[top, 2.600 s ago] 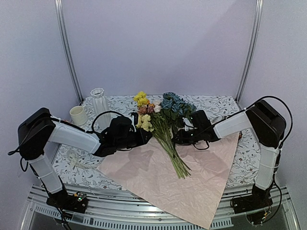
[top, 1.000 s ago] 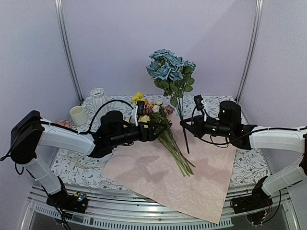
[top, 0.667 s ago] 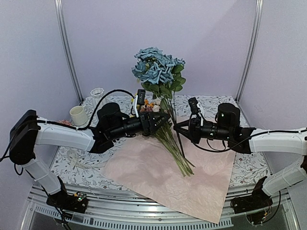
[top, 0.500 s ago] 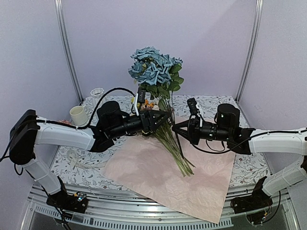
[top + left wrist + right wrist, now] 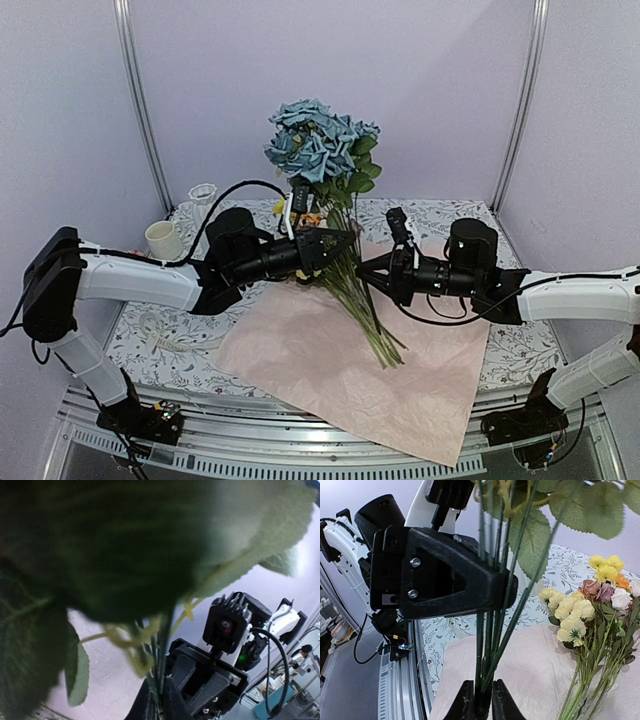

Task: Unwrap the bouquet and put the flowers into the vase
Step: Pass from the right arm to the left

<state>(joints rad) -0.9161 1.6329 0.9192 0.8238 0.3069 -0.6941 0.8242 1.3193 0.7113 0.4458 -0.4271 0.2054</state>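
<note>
**stemwatch:** Left gripper (image 5: 347, 243) first: seeing it pinched onto the stems of the blue flowers (image 5: 315, 140), reaching in from the left just under the leaves. From its own wrist cam, mostly a faceful of blurry leaf. Can just make out the fingers (image 5: 172, 707) at the bottom, drawn together with green stems between them.

**potted_pete:** Same deal for the right gripper (image 5: 366, 270)?

**stemwatch:** Yep, clamped on the same stems, slightly lower, pointing at the left one and just beside it. Really clear on the right wrist cam, with both fingers squeezing the stems at the bottom of the shot. Holding the bunch upright between the two, blooms way up above both arms.

**potted_pete:** And the other flowers (image 5: 365, 310)?

**stemwatch:** Lying on the wrapping paper (image 5: 320, 375), right below the two grippers. Yellow, cream, pink and orange heads toward the back, stem ends toward the front. Paper spread out flat on the table (image 5: 455, 215), one corner hanging over the near edge.

**potted_pete:** Spotted the vase (image 5: 203, 196) anywhere?

**stemwatch:** Back left of the table, standing upright, well apart from the blue flowers and partly hidden behind the left arm's cable. Also got a mug (image 5: 161, 240) near it, a bit further left and closer to the front.
</note>
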